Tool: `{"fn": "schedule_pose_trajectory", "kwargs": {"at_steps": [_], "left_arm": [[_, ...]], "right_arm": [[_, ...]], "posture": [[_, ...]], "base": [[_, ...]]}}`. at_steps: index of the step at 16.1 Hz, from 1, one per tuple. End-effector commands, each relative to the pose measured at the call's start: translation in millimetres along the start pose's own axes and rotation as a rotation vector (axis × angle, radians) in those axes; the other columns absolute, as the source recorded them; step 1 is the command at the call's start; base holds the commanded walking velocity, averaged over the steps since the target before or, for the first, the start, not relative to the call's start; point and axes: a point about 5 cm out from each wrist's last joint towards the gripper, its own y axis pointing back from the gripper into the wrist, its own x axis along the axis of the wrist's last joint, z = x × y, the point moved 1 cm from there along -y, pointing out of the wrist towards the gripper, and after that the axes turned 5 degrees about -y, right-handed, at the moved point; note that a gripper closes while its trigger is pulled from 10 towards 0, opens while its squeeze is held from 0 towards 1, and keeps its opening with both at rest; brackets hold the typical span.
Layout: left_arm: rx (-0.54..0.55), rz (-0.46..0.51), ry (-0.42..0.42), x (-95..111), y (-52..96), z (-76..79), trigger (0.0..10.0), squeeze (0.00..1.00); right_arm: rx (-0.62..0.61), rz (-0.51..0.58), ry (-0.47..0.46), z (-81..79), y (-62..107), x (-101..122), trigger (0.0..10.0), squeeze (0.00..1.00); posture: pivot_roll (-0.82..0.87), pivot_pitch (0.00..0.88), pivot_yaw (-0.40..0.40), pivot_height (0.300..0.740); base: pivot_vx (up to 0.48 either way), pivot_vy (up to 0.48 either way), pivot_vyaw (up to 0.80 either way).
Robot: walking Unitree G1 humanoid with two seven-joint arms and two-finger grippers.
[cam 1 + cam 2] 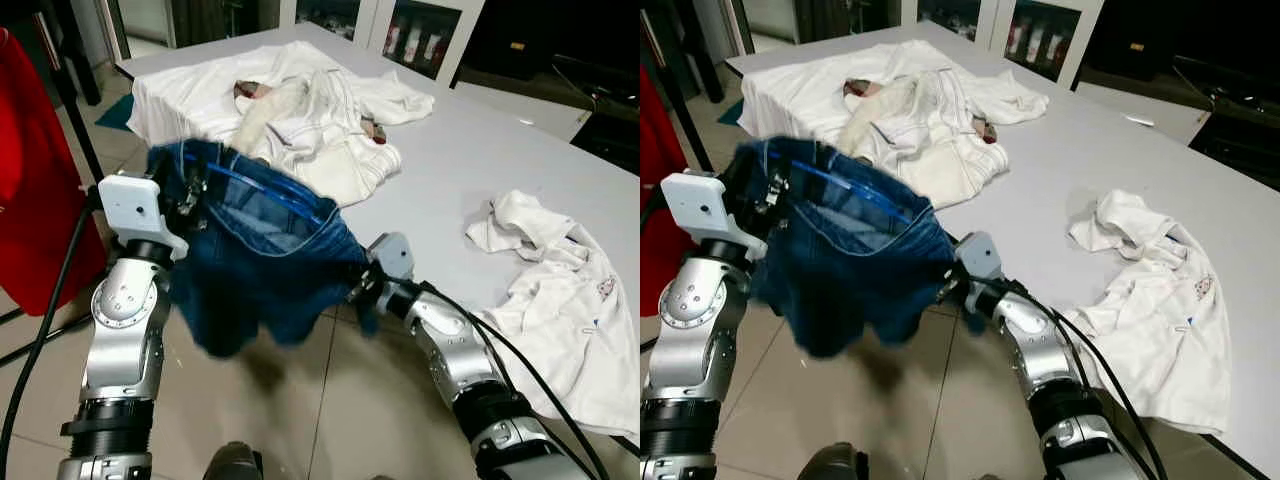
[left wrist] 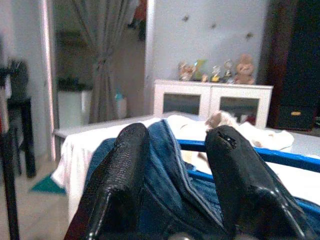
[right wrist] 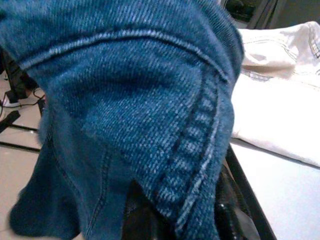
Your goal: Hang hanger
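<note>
The dark blue denim garment (image 1: 262, 270) hangs in the air off the near edge of the pale grey tabletop (image 1: 460, 170), stretched between the two arms, with a bright blue plastic hanger (image 1: 262, 187) running through its open waistband. The left pincer (image 2: 177, 165) is open at one end of the waistband: in the left wrist view its two black fingers (image 2: 122, 175) stand on either side of a fold of denim, not closed on it, and the hanger's blue bar passes just beyond them. The right pincer (image 1: 360, 285) is at the opposite end of the waistband, buried in the cloth; in the right wrist view denim drapes over its fingers (image 3: 137, 215), so whether they are apart or together cannot be told. The garment sags below both pincers over the tiled floor (image 1: 330, 400).

Beyond the left pincer, on the tabletop, lies a heap of crumpled white clothing (image 1: 300, 110). To the outer side of the right pincer, well apart, a second crumpled white shirt (image 1: 560, 290) lies near the tabletop's edge. A red cloth (image 1: 35, 180) hangs to the outer side of the left arm.
</note>
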Motion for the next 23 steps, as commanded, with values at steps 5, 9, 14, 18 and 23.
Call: {"fn": "schedule_pose_trajectory", "kwargs": {"at_steps": [5, 9, 14, 18, 23], "left_arm": [[-0.003, -0.131, 0.088, -17.8, 0.4, 23.0, 10.0, 0.45], [-0.013, -0.153, 0.062, -18.0, 5.0, 36.2, 10.0, 0.00], [0.066, -0.197, 0.101, -19.1, 6.5, 36.3, 10.0, 0.00], [0.026, -0.169, 0.043, -14.0, 0.1, 38.7, 10.0, 0.00], [-0.069, -0.152, 0.015, -11.7, 3.1, 50.6, 0.0, 0.00]], "right_arm": [[0.002, 0.055, 0.078, 5.7, 2.6, 12.4, 0.0, 0.00], [0.000, 0.055, 0.081, 6.5, 1.1, 13.1, 0.0, 0.00], [-0.006, 0.057, 0.076, 6.6, -0.2, 13.5, 0.0, 0.00], [0.000, 0.056, 0.078, 4.8, -0.1, 12.4, 0.0, 0.00], [-0.004, 0.046, 0.072, 5.4, 2.2, 9.8, 0.0, 0.00]], "posture": [[0.20, 0.010, -0.103, 0.710], [0.21, 0.008, -0.106, 0.710], [0.21, 0.009, -0.103, 0.710], [0.21, 0.009, -0.102, 0.710], [0.20, 0.017, -0.102, 0.710]], "base": [[0.000, 0.000, 0.00], [0.000, 0.000, 0.00], [0.000, 0.000, 0.00], [0.000, 0.000, 0.00], [0.000, 0.000, 0.00]]}}
